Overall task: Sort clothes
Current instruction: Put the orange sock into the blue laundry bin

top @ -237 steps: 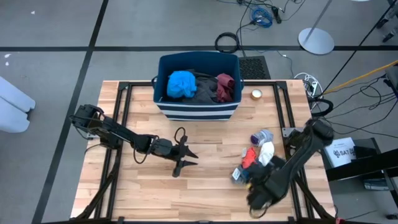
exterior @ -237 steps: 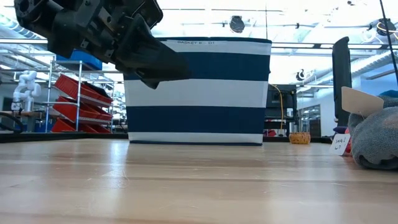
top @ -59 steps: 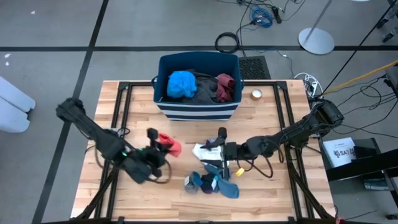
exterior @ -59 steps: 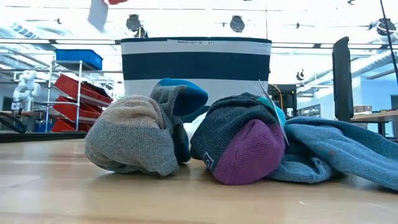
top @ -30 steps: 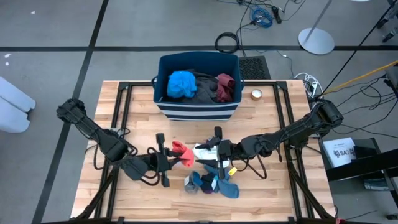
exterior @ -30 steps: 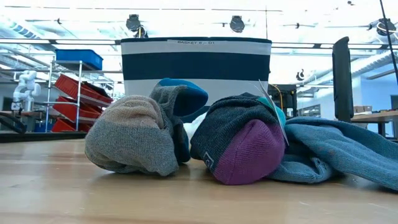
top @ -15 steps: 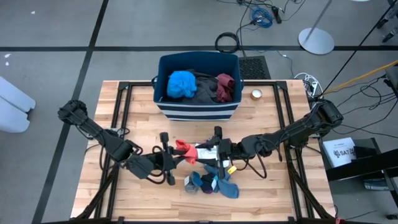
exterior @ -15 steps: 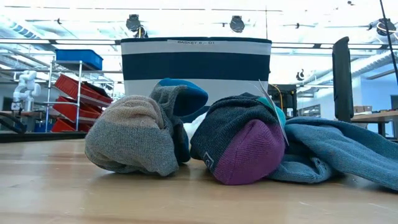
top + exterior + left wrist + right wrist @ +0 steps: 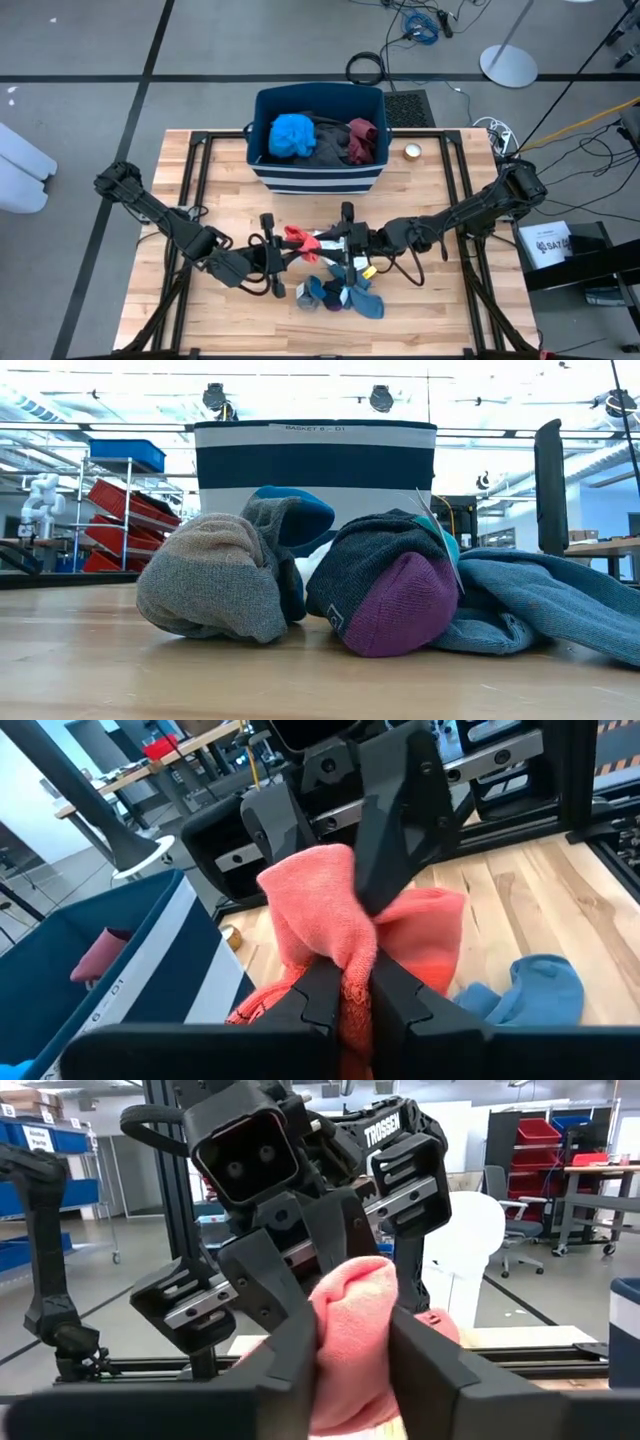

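A red cloth [image 9: 297, 238] hangs above the table's middle between my two grippers, which face each other. My left gripper [image 9: 283, 248] comes from the table's left and is shut on it. My right gripper [image 9: 338, 240] comes from the right, and its fingers close on the same cloth. A white piece [image 9: 326, 243] shows just under the right gripper. Several small socks [image 9: 336, 292], grey, blue and purple-toed, lie in a heap on the table near them and fill the low view [image 9: 390, 595]. Bright blue [image 9: 292, 135], dark grey and maroon [image 9: 361, 140] clothes lie in the bin. My left gripper pinches a bunched fold of the red cloth [image 9: 347, 982] between its two fingers, coming level from the table's left. The cloth stands up past the fingertips, clear of the table. My right gripper has the cloth's opposite bunched end [image 9: 352, 1342] between its two fingers [image 9: 290, 1350], coming level from the table's right. The cloth bulges out past the fingertips toward the left gripper.
The dark blue bin with white stripes [image 9: 318, 178] stands at the table's far middle and also shows in the low view [image 9: 316, 470]. A small round object [image 9: 412, 152] lies to its right. Bare wood lies at the table's near left and near right.
My left gripper now holds the red cloth, and my right gripper has moved well toward the left to meet it. The socks have moved from the table's right to near its middle.
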Action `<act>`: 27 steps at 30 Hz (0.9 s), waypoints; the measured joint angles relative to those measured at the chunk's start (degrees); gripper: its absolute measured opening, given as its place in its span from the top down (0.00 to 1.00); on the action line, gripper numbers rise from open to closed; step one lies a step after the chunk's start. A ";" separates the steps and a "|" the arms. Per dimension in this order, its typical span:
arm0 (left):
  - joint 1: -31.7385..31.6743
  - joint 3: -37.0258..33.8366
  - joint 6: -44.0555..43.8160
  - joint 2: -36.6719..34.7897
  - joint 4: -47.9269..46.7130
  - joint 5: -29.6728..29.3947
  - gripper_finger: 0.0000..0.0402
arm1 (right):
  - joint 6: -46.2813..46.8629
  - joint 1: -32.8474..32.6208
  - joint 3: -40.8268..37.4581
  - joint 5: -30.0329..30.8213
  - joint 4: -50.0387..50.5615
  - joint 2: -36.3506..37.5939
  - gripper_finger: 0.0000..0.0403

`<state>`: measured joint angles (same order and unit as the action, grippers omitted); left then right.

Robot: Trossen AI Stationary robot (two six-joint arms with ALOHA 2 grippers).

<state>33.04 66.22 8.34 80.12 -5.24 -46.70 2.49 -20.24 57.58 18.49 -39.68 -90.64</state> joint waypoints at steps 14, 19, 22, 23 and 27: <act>0.02 0.00 1.40 0.00 -1.31 -3.33 0.88 | -1.60 0.31 0.00 0.02 1.06 0.78 0.98; 0.03 0.00 5.82 -0.66 -1.12 -10.26 0.72 | -3.34 0.60 0.00 0.68 3.97 2.18 0.99; -0.45 0.00 5.73 -1.45 -1.55 -11.71 0.62 | -3.27 1.21 0.00 2.70 8.35 2.96 0.99; -0.55 0.00 5.71 -1.75 -1.53 -11.97 0.58 | -3.42 1.56 0.00 2.80 9.53 3.09 0.99; -0.50 0.00 5.43 -3.52 -1.94 -13.39 0.48 | -5.22 2.62 -0.02 2.57 10.34 4.26 0.99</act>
<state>32.54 66.22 13.77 76.60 -7.18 -60.09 -2.72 -17.62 57.57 21.06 -29.34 -86.38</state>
